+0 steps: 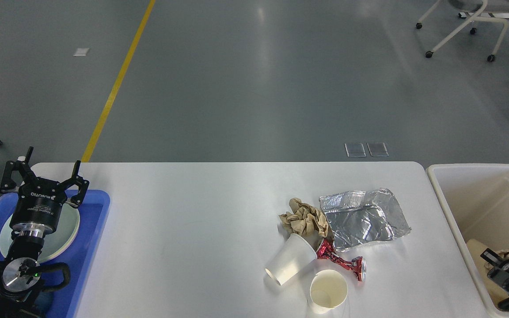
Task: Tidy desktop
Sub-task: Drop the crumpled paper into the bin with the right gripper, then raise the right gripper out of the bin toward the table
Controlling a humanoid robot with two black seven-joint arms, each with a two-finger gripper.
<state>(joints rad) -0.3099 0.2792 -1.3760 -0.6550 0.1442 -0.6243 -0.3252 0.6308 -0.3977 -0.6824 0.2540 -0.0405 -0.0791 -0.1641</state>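
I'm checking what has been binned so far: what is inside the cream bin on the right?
In the cream bin lie tan paper or cardboard and a crumpled scrap. The right hand is down inside it, hiding what lies beneath. The rest is cut off by the frame.

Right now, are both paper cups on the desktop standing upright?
No: one paper cup stands upright, while the other cup lies tipped on its side on the desktop.
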